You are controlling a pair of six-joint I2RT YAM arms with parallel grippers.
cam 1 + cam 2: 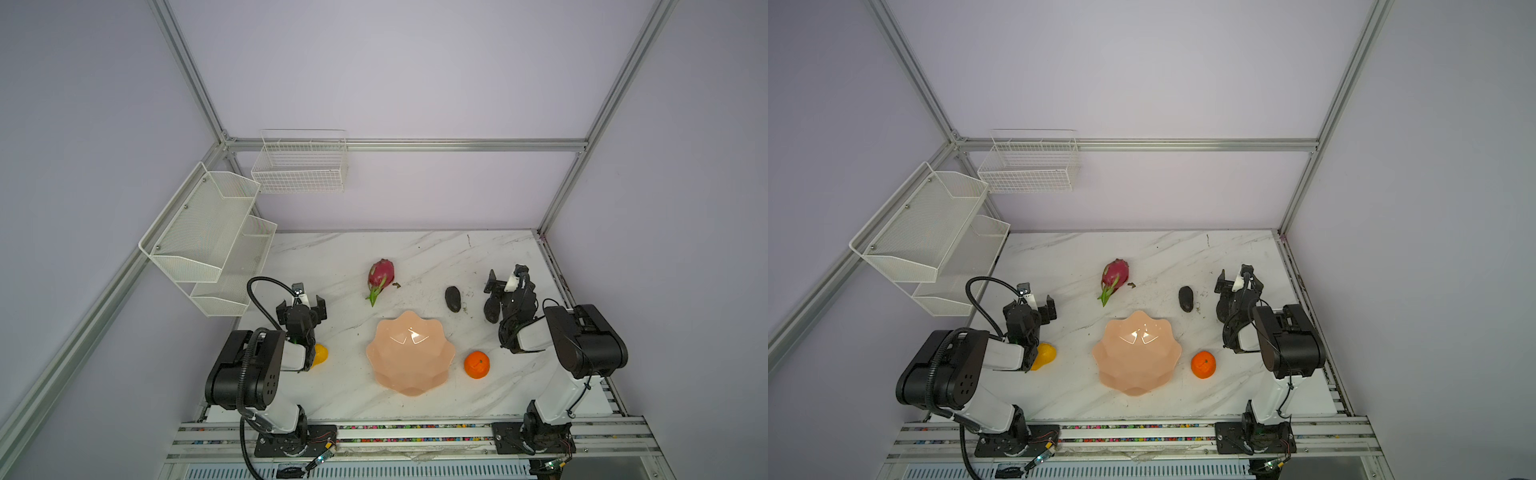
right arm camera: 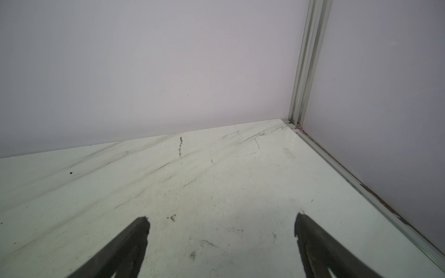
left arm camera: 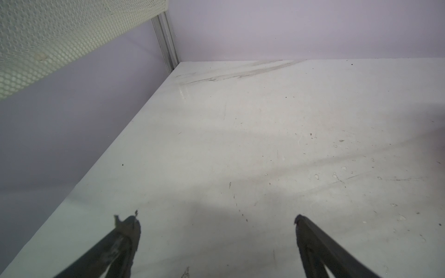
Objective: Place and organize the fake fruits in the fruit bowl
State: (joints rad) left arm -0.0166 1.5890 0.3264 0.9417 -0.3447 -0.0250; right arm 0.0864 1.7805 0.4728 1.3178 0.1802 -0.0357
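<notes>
The peach-pink fruit bowl (image 1: 409, 361) (image 1: 1136, 361) sits empty at the table's middle front. A magenta dragon fruit (image 1: 380, 276) (image 1: 1115, 274) lies behind it. A dark avocado (image 1: 453, 298) (image 1: 1186, 298) lies to the back right. A second dark oval (image 1: 491, 309) shows against the right arm. The orange (image 1: 476, 364) (image 1: 1203, 364) is right of the bowl. The yellow pear (image 1: 321, 354) (image 1: 1046, 356) is half hidden behind the left arm. My left gripper (image 1: 300, 306) (image 1: 1031, 308) (image 3: 216, 221) and right gripper (image 1: 508, 286) (image 1: 1239, 286) (image 2: 221, 221) are both open over bare table.
A two-tier white mesh shelf (image 1: 208, 232) hangs on the left wall and reaches over the table's left edge. A white wire basket (image 1: 301, 166) hangs on the back wall. A metal rail (image 2: 361, 187) runs along the table's right edge.
</notes>
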